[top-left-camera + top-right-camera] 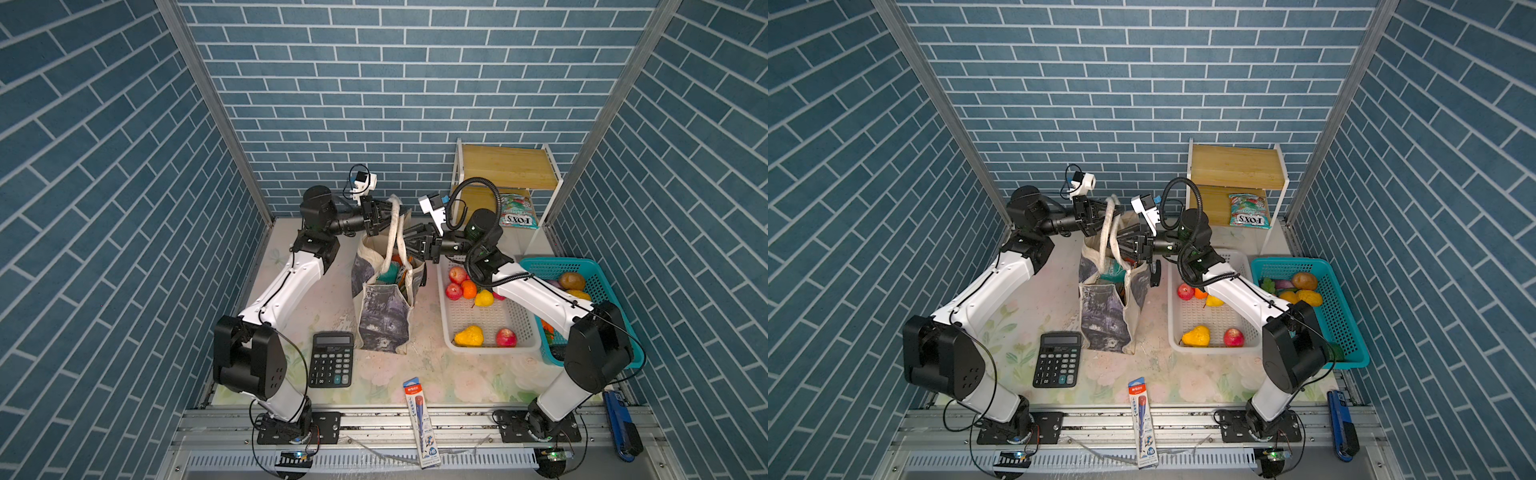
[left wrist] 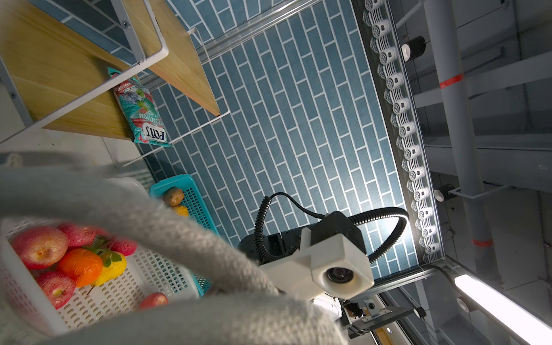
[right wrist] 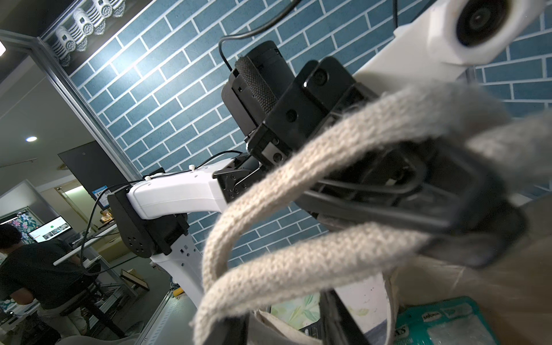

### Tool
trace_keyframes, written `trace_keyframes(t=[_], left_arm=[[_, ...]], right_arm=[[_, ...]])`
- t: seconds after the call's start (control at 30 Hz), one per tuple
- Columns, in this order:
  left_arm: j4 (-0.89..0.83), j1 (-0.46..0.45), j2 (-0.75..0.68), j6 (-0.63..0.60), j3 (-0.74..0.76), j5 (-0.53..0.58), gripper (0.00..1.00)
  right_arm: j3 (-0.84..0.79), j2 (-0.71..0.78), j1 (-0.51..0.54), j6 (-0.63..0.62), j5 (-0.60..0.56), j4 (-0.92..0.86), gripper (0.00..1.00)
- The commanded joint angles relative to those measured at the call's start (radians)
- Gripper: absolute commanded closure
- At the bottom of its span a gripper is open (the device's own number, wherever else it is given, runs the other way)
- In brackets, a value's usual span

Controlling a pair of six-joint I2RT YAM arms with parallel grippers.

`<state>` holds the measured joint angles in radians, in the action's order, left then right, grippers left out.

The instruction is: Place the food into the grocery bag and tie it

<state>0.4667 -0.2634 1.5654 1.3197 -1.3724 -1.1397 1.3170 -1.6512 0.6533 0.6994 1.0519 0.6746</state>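
Note:
The grocery bag (image 1: 384,316) (image 1: 1104,316) stands upright mid-table, cream canvas with grey printed panels. Its cream strap handles (image 1: 395,224) (image 1: 1106,224) are pulled up together, and my left gripper (image 1: 388,210) (image 1: 1104,210) is shut on their top. The straps (image 2: 149,215) fill the near part of the left wrist view. My right gripper (image 1: 405,245) (image 1: 1121,243) sits against the straps just below, over the bag's mouth. In the right wrist view its jaws (image 3: 288,316) stand apart under the looped straps (image 3: 298,185). Food shows inside the bag: a teal packet (image 3: 442,322) and orange pieces (image 1: 392,272).
A white basket (image 1: 490,347) right of the bag holds apples, an orange and yellow fruit (image 1: 469,289). Beyond it is a teal basket (image 1: 602,282) with more produce. A FOX'S packet (image 1: 516,212) lies on the wooden shelf (image 1: 509,166). A calculator (image 1: 331,359) and a pencil pack (image 1: 421,422) lie in front.

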Motion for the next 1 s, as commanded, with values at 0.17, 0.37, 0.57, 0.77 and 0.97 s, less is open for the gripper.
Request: trace_keyframes(t=[0.17,0.37,0.57,0.77,0.97], left_arm=[[-0.2,0.04,-0.088,-0.211,0.044,0.173,1.0],[-0.378,0.04,-0.142,-0.364,0.055,0.279,1.0],[-0.602,0.04,-0.21,-0.514,0.038,0.435,1.0],[-0.849,0.025,-0.228,-0.654,-0.013,0.596,1.0],[-0.954,-0.011,-0.22,-0.733,-0.04,0.74,1.0]], right_arm=[[-0.002,0.039,0.07,0.008,0.076,0.237,0.45],[0.024,0.018,0.094,0.042,0.057,0.299,0.36],[0.052,-0.002,0.115,0.049,0.034,0.324,0.32],[0.073,-0.015,0.125,0.066,0.024,0.354,0.29],[0.087,-0.021,0.128,0.087,0.019,0.376,0.26]])
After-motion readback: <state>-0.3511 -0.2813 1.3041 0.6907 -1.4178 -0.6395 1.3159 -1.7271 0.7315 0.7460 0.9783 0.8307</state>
